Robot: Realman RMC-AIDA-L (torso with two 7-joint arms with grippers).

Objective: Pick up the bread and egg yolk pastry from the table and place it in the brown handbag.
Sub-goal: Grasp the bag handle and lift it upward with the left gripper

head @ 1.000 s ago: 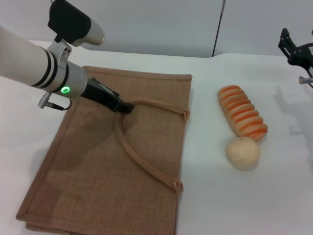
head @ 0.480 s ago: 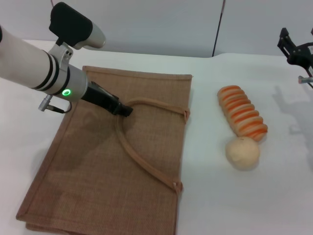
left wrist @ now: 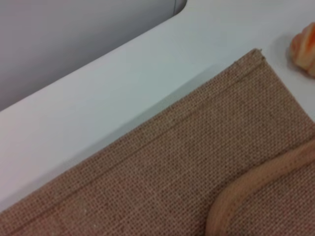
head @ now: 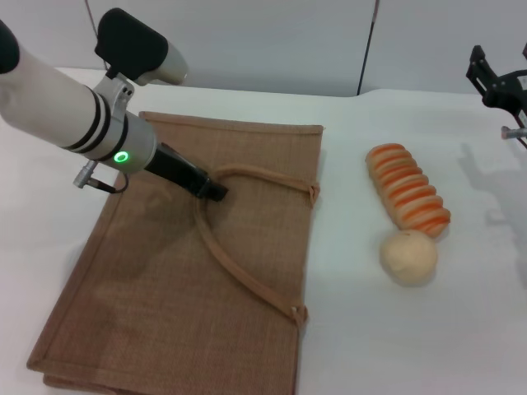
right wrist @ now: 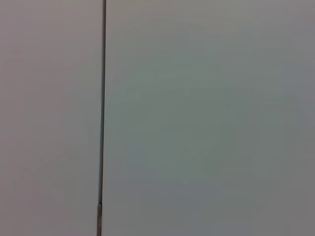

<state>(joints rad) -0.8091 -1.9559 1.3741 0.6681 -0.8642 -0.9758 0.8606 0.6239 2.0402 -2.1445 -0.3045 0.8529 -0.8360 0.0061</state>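
My left gripper [head: 212,188] is down at the handbag's handle; the food lies off to my right.

My left tip sits on the top of the upper handle loop [head: 247,174] of the flat brown handbag [head: 148,313]; I cannot tell whether it is closed. The bread [head: 408,197] runs away from me, the egg yolk pastry [head: 408,257] touching its near end, both on the table [head: 461,329] beside the bag. My right gripper [head: 499,86], raised at the far right, looks nearer them; its jaw state I cannot tell.
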